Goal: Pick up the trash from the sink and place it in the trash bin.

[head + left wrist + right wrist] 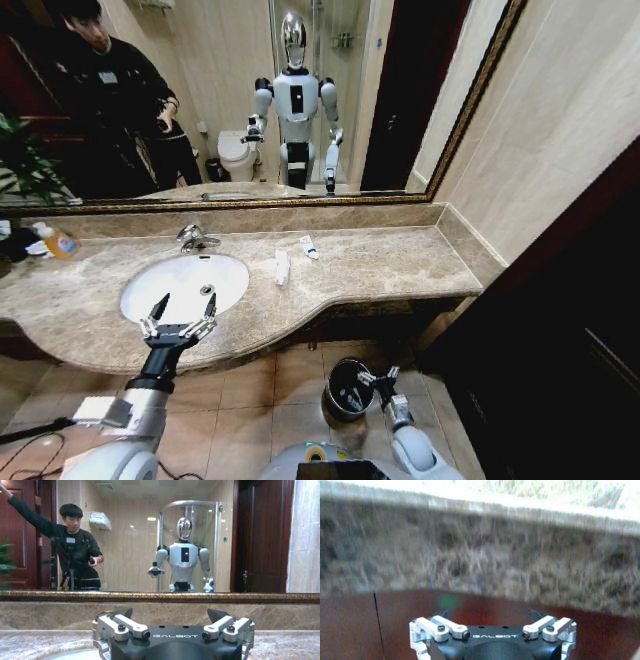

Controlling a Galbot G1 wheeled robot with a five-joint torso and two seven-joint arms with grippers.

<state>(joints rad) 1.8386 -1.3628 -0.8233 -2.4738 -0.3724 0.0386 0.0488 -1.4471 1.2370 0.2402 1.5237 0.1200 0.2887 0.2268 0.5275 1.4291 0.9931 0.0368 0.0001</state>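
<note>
The white oval sink (175, 280) lies in the marble top (390, 265), and I see nothing in its bowl but the drain. Two white tubes of trash lie on the counter right of it: a longer one (282, 266) and a shorter one with blue print (309, 247). My left gripper (185, 306) hangs open and empty over the basin's near rim, facing the mirror (150, 536); its own camera shows it (170, 615) too. The black trash bin (338, 378) stands on the floor below the counter. My right gripper (378, 378) is open beside the bin's rim, facing the counter edge (480, 555).
A chrome faucet (192, 238) stands behind the basin. A clear bottle with an orange label (60, 243) sits at the far left of the counter. A dark wooden wall (580, 330) closes the right side. Tiled floor (250, 400) lies between me and the counter.
</note>
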